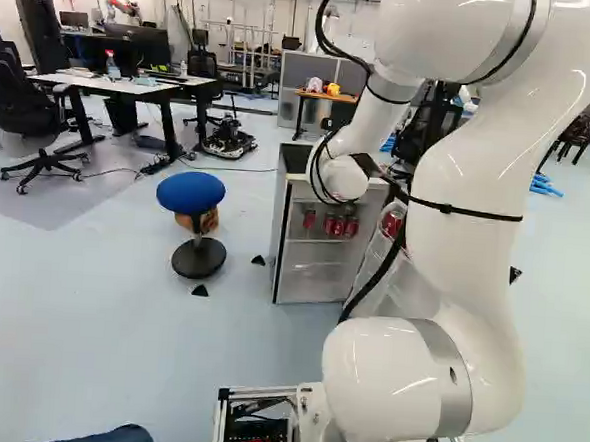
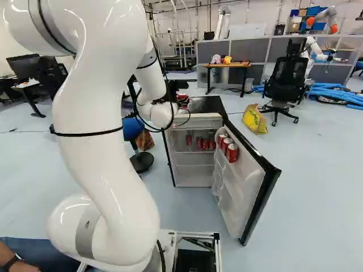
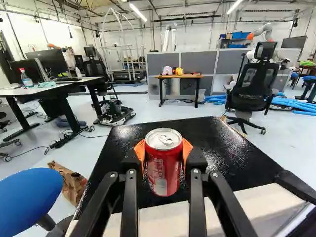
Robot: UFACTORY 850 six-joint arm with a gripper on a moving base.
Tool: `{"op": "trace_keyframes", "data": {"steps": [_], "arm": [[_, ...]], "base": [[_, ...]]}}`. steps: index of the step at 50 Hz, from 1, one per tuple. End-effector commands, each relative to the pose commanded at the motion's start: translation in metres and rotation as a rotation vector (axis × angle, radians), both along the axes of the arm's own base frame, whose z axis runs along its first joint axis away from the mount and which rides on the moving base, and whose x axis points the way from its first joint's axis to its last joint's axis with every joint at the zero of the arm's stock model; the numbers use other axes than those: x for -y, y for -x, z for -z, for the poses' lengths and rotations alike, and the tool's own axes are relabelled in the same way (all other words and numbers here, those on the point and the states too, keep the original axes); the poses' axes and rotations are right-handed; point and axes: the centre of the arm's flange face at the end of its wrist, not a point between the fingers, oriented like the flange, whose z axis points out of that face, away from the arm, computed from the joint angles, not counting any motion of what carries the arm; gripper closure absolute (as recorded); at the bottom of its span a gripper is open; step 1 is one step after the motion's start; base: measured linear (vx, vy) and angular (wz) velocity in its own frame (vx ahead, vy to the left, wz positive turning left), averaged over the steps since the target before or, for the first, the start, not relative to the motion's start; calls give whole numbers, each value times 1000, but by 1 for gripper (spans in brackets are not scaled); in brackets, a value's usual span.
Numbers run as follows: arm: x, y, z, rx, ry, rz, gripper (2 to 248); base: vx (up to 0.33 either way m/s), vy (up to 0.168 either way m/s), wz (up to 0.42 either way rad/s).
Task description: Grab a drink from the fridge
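Red can (image 3: 164,165) is held by the hand (image 2: 181,99), between two orange pads (image 3: 139,152), over the black fridge top (image 3: 224,148), near its front edge. The fridge door (image 2: 241,184) hangs open; more red cans (image 2: 199,143) stand inside.

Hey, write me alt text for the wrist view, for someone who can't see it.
A red drink can is held upright between the orange pads of the robot's black tool, over the black fridge top. Beyond are a small desk, gray partitions and a black office chair.
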Motion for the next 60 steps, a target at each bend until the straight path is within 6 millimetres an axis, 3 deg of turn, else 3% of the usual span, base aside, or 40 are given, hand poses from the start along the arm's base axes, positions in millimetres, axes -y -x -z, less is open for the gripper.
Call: {"op": "trace_keyframes", "data": {"steps": [43, 60], "arm": [[-14, -71, 14, -2, -3, -30, 156], [-19, -86, 19, -17, -6, -40, 156]], "base": [[0, 0, 0], [0, 0, 0]]}}
